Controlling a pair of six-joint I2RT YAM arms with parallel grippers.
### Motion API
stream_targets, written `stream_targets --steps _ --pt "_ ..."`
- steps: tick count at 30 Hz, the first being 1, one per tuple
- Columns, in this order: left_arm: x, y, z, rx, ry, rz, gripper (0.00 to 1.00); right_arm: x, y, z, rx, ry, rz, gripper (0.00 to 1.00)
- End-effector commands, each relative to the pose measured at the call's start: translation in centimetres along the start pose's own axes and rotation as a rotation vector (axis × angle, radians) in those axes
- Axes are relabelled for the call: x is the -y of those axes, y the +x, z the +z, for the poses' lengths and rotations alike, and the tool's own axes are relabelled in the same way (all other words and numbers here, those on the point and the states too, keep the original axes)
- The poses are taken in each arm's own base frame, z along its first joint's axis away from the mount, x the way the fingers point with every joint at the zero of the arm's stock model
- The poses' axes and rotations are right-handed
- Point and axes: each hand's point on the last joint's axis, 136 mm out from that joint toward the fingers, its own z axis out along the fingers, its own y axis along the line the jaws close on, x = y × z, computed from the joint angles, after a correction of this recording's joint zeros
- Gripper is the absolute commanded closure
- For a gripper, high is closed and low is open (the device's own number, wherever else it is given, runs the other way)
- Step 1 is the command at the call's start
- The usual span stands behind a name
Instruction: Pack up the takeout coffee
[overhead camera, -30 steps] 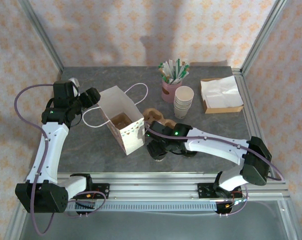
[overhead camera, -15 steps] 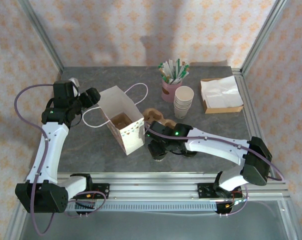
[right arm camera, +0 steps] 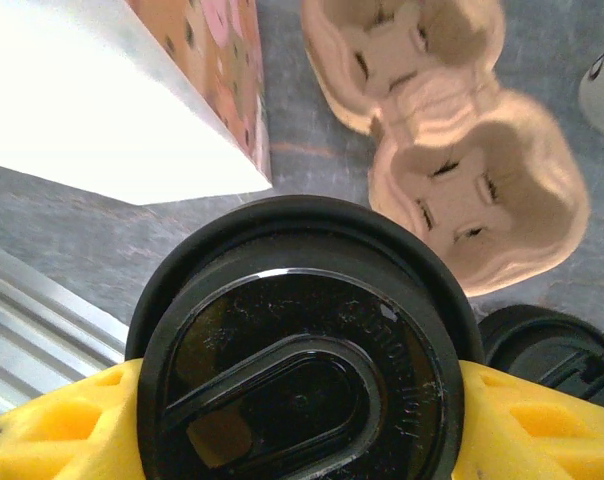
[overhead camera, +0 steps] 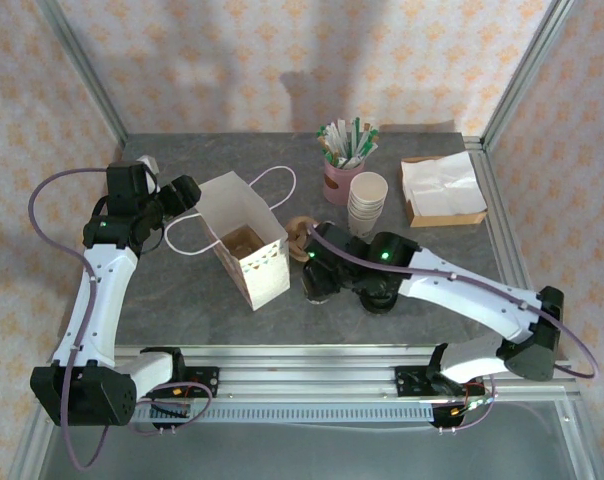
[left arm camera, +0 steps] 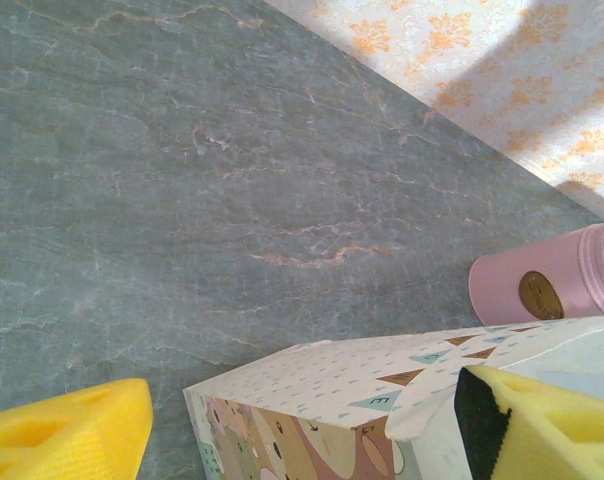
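Takeout coffee, the small pale paper cup under a round black plastic lid (right arm camera: pixel 300 385): where is it? asks one observer.

Just beside the near right corner of the white patterned paper bag (overhead camera: pixel 265 272), and outside it, the other answers. The right gripper (right arm camera: pixel 302 425) is around it.

Does it have hold of the cup?

It looks so. The yellow foam pads (right arm camera: pixel 52 425) lie against the cup on both sides under the lid's rim, jaws part-way in and stopped by the cup's width. The cup has left the table.

And the left gripper (overhead camera: pixel 179 193)?

At the bag's far left corner. Its jaws stand well apart, clear of the paper wall. It clamps nothing; it hangs still beside the bag.

So how far along is the packing?

Early to middle, by his reckoning. The grasp seems made, but lifting the cup over the bag's rim, lowering it upright inside and letting go all remain.

Anything close by?

A beige moulded pulp cup carrier (right arm camera: pixel 452 180) lies to the right of the bag, and a squat black lid piece (right arm camera: pixel 547 350) sits just beside the cup.
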Motion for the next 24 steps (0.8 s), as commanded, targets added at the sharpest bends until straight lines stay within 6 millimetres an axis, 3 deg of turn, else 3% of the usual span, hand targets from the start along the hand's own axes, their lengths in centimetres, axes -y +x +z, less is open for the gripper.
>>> stream_targets --steps 1,13,19,24 --pt "0.0 0.1 0.0 -0.001 0.011 0.021 0.19 1.2 -0.9 -3.9 0.049 0.025 -0.010 0.40" --pt "0.2 0.0 -0.1 0.001 0.021 0.015 0.19 0.6 -7.0 -13.4 0.286 -0.056 -0.022 0.41" --pt "0.2 0.1 -0.1 0.001 0.023 0.014 0.19 -0.2 -9.9 -15.6 0.400 -0.079 -0.035 0.41" --pt "0.2 0.0 -0.2 0.004 0.024 0.017 0.19 -1.9 -12.1 -15.6 0.434 -0.116 -0.046 0.41"
